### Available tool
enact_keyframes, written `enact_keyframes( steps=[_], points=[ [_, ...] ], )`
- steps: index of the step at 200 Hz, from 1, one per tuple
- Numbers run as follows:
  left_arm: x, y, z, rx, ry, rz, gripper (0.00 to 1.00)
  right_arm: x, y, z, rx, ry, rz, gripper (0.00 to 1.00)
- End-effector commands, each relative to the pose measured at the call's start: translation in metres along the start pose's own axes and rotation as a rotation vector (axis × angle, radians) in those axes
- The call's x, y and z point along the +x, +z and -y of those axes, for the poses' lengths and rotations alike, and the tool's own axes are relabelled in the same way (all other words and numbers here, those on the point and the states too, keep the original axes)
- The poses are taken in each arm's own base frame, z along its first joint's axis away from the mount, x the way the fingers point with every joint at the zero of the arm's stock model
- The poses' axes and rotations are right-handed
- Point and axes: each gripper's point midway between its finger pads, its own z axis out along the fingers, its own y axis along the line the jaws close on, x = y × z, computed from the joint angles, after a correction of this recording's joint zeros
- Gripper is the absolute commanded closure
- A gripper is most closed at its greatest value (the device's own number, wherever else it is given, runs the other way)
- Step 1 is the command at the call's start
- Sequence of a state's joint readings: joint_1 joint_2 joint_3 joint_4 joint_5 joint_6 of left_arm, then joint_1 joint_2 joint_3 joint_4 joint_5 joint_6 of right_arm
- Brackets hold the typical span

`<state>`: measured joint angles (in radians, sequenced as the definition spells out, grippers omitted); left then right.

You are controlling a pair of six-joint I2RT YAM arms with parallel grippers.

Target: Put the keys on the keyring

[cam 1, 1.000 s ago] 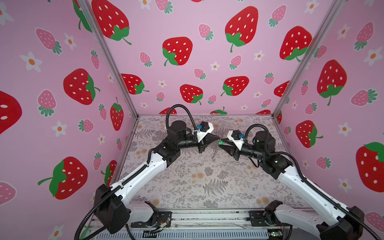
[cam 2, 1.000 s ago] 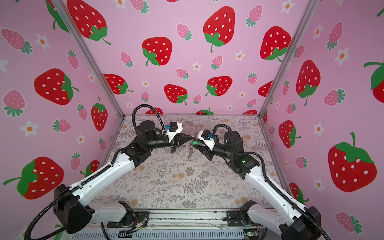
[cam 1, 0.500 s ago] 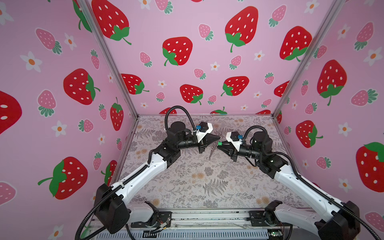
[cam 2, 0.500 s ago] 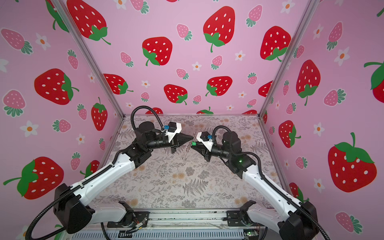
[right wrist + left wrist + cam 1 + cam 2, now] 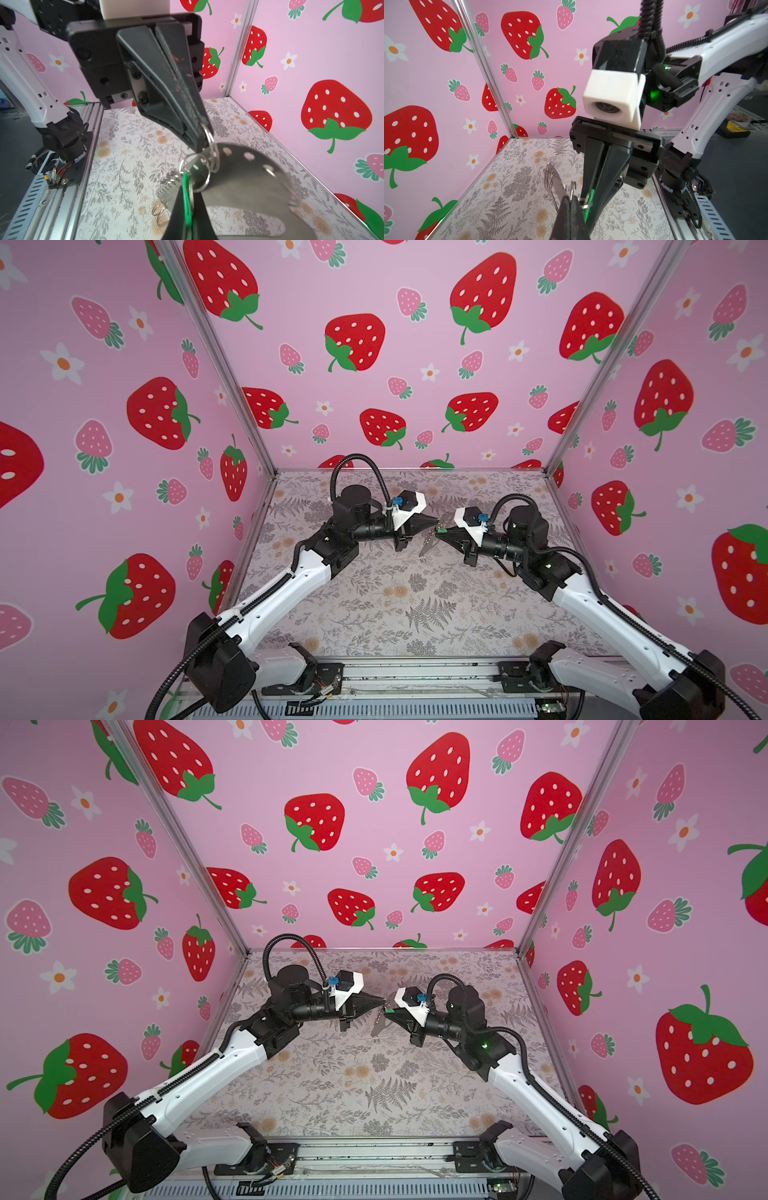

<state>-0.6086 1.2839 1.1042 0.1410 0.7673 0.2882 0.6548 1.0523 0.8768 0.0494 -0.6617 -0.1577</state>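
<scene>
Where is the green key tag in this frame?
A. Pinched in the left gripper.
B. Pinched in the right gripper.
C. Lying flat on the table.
B: the green key tag is clamped edge-on in the shut right gripper.

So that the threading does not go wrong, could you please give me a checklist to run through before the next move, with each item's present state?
1. Left gripper shut on one metal ring of the keyring: ok.
2. Right gripper shut on the green key tag: ok.
3. Keyring hanging clear of the table: ok.
4. Tag end close beside the keyring's rings: ok.
5. Tag already threaded onto a keyring ring: cannot tell; the rings overlap in both wrist views.
</scene>
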Motion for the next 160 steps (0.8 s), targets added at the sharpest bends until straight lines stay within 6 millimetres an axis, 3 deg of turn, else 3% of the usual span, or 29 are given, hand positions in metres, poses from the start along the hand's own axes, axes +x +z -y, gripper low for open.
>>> enact_keyframes(
  steps=[1,109,152,160],
  points=[
    [-0.017,-0.007,0.0,-0.002,0.078,0.009,1.0,-0.011,-0.007,0.002,0.031,-0.053,-0.023,1.0],
    [0.003,-0.013,0.002,-0.021,0.135,-0.124,1.0,-0.018,-0.015,0.017,0.104,-0.149,-0.1,1.0],
    [0.013,-0.008,0.002,0.009,0.054,-0.17,1.0,-0.016,-0.01,0.022,0.11,-0.152,-0.118,1.0],
    [0.015,-0.008,-0.002,0.001,0.029,-0.177,0.88,-0.014,-0.008,0.023,0.104,-0.149,-0.126,1.0]
  ],
)
